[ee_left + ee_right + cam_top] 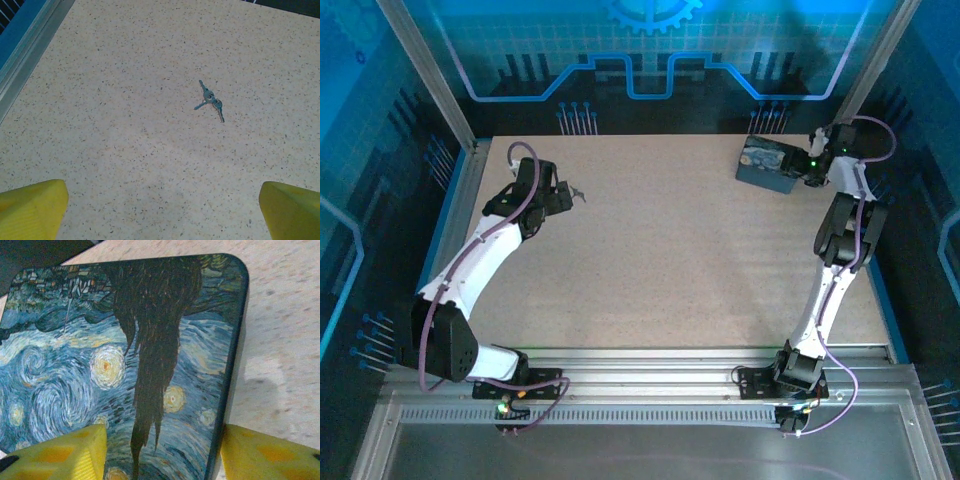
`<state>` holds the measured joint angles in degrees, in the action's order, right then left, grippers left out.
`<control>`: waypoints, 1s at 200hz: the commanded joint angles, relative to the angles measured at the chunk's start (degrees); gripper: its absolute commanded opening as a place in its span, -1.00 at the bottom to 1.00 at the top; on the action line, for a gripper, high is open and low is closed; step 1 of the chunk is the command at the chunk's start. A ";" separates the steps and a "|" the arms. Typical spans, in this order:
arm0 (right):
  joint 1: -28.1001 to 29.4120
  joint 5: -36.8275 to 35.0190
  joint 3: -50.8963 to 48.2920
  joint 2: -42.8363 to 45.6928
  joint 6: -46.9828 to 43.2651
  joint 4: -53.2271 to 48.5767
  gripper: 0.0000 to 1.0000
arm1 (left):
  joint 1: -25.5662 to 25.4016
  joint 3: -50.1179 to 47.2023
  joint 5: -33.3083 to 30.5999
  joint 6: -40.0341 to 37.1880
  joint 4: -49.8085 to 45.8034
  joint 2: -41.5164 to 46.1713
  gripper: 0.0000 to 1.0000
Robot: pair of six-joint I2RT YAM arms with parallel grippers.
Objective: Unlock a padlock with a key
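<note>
Left wrist view: key (210,100), thin dark metal with spindly prongs, lies right of centre on the speckled beige counter (100,125). Left jaws wide apart, yellow fingertips (35,207) in the bottom corners. Right wrist view: I see the right jaws apart, straddling the right edge of the round-cornered, swirl-painted box (75,365).
</note>
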<state>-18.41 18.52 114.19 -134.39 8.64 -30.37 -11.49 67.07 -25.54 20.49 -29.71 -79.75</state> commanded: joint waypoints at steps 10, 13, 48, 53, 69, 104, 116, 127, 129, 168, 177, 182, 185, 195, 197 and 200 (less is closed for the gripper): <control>5.70 1.09 -7.26 5.23 -3.83 -4.87 0.18 | -0.45 0.96 2.29 0.09 -1.06 2.72 0.98; 6.11 1.02 -7.96 5.76 -3.92 -4.65 0.18 | -0.46 0.78 2.40 0.30 -1.09 2.87 0.98; 11.12 0.67 -16.14 11.63 -3.22 -2.53 0.19 | -2.26 -1.49 5.47 3.26 -2.06 3.97 0.98; 11.87 1.00 -17.72 12.57 -2.92 -1.60 0.19 | -2.72 -1.59 5.80 3.58 -2.41 3.98 0.98; 14.59 1.10 -22.87 16.08 -1.99 0.83 0.19 | -4.29 -1.55 6.64 4.72 -3.71 3.74 0.98; 22.02 0.03 -31.32 21.83 -1.26 3.97 0.20 | -7.00 -1.03 9.90 7.08 -6.04 2.90 0.98; 24.56 -0.11 -33.11 23.26 -1.19 4.30 0.20 | -8.05 -1.13 11.40 7.55 -6.41 2.42 0.98; 27.02 0.07 -34.91 24.79 -1.18 4.98 0.20 | -9.14 -0.90 12.49 7.66 -6.48 1.78 0.98; 27.51 0.10 -35.20 25.12 -1.22 5.15 0.20 | -9.40 -0.82 12.65 7.77 -6.45 1.67 0.98; 34.76 -0.99 -38.93 29.15 0.64 6.49 0.24 | -11.15 0.52 18.46 11.64 -6.41 -2.41 0.98; 35.56 -1.43 -39.13 29.47 1.23 6.63 0.27 | -12.26 0.01 20.13 13.10 -5.51 -3.10 0.98; 35.87 -1.53 -39.26 29.60 1.56 6.71 0.29 | -13.22 -0.37 20.55 13.63 -5.09 -3.46 0.98; 36.02 -1.57 -39.32 29.72 1.74 6.72 0.30 | -13.94 -0.54 20.87 13.88 -4.89 -3.67 0.98; 36.21 -1.48 -39.68 30.14 1.92 7.10 0.32 | -15.84 -1.08 21.52 14.58 -4.57 -4.61 0.98; 36.11 -1.63 -39.78 30.28 1.97 7.08 0.33 | -16.39 -1.15 21.64 14.75 -4.52 -4.73 0.98; 36.06 -1.91 -39.78 30.48 1.91 7.04 0.34 | -16.85 -1.32 21.93 14.99 -4.37 -4.98 0.98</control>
<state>17.78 18.09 75.48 -106.45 9.02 -24.51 -24.14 66.48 -8.78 31.55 -34.37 -83.13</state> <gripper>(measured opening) 0.655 0.990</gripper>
